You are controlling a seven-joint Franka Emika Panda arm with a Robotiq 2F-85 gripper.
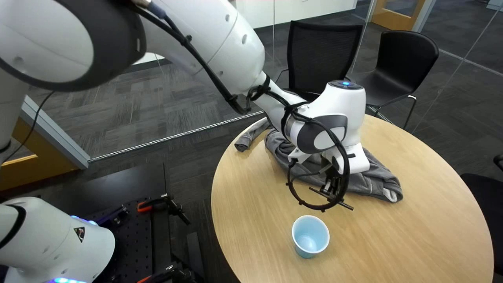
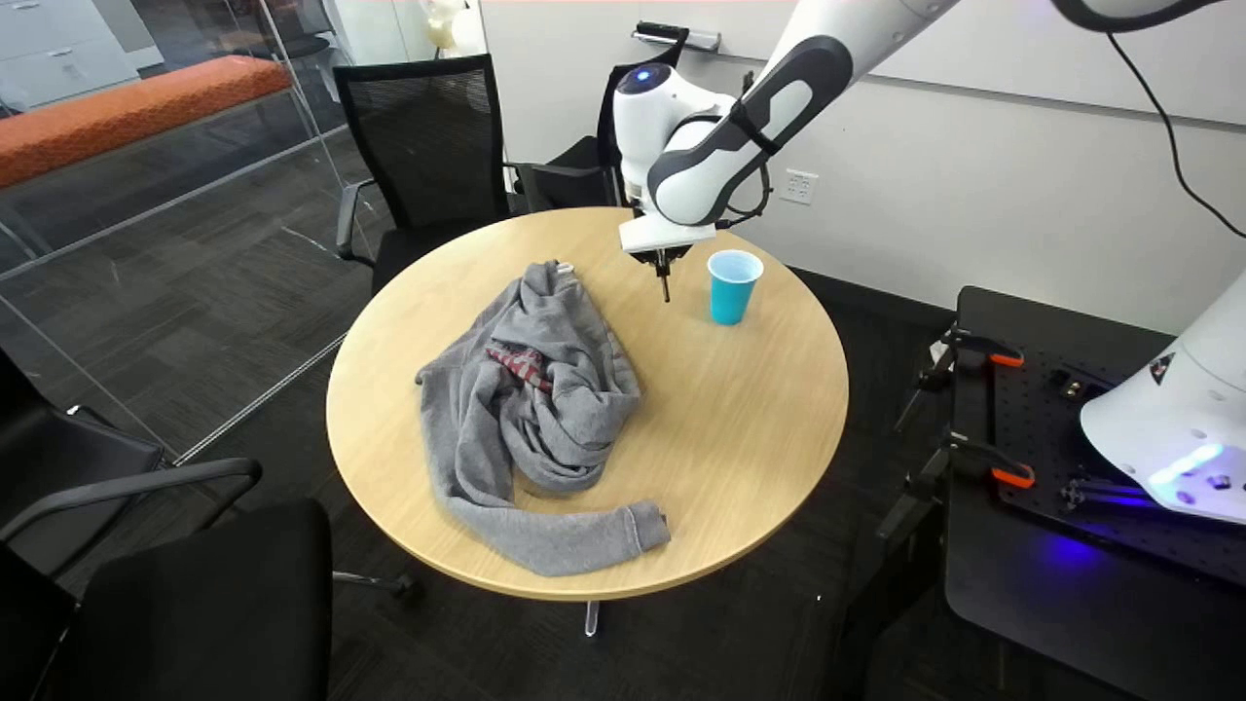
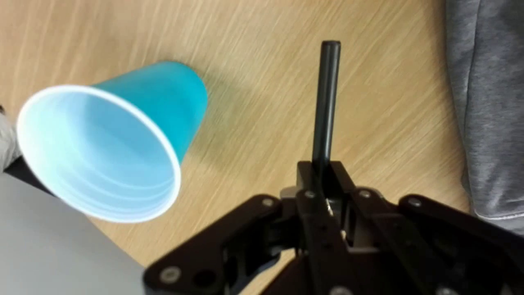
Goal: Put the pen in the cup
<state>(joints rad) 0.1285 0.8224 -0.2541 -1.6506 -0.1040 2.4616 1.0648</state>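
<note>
Pale wood forms the surface (image 2: 750, 409) bearing grey cloth (image 2: 574, 419), a black chair (image 2: 423, 146) upper left in an exterior view. The hand (image 3: 322, 167) grips the pen (image 3: 326, 100), right of the cup (image 3: 118, 143) in the wrist view.

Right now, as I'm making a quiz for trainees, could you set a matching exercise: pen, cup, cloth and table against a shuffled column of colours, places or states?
1. pen
2. cup
3. cloth
4. table

A. round and tan
B. grey, lying rumpled
C. held in the gripper
D. blue, standing upright

Pairs: 1-C, 2-D, 3-B, 4-A
</note>
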